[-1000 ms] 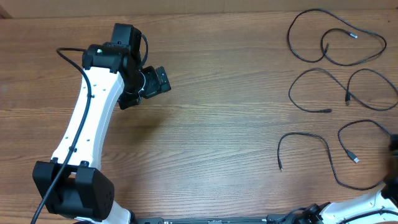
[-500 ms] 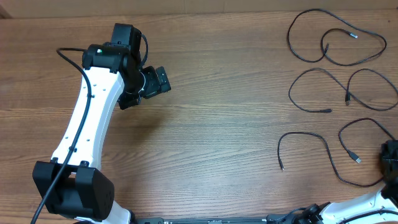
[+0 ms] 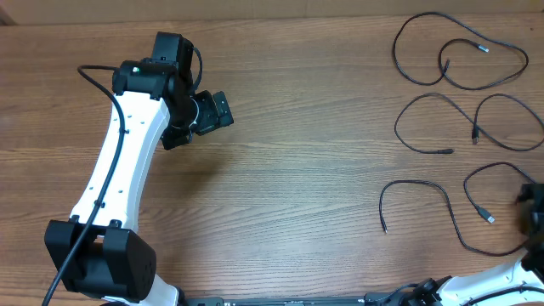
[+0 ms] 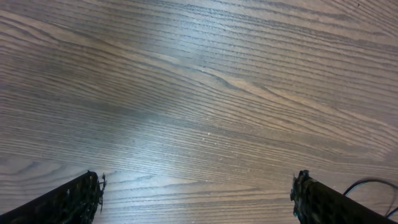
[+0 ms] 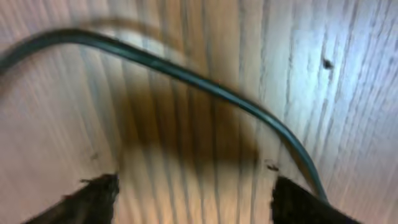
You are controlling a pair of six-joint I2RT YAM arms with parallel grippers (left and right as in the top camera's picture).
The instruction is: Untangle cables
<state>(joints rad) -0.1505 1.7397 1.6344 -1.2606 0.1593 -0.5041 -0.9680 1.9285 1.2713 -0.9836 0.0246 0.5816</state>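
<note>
**Table** (image 3: 323,195): wood-grain top, seen from overhead.

**Cables**: three black groups, all on the right side of the table, each apart from the others.
- Far cable (image 3: 435,13): a wide loop at the far right corner, crossing itself once.
- Middle cable (image 3: 433,94): two arches side by side. Whether it is one cable or two cannot be told.
- Near cable (image 3: 416,182): an arch with its free end pointing toward the near edge. A second curve to its right runs up to the right gripper.

None of the three groups has shifted over the last second.

**Left gripper** (image 3: 217,109): on the far left part of the table, well apart from every cable. The wrist view shows its fingers (image 4: 71,200) spread wide, with only bare wood between them. The left arm (image 3: 119,170) has the same pose as one second ago.

**Right gripper** (image 3: 531,208): at the right edge, just beside the right-hand curve of the near cable. One second ago only a sliver of it showed at the edge. Half a second ago it had come further in and sat nearer the near edge. It now sits slightly farther up. Its wrist view is blurred. The fingertips (image 5: 93,194) stand apart and hold nothing. A dark cable strand (image 5: 186,73) curves over the wood just beyond them. No contact with the strand can be seen.
</note>
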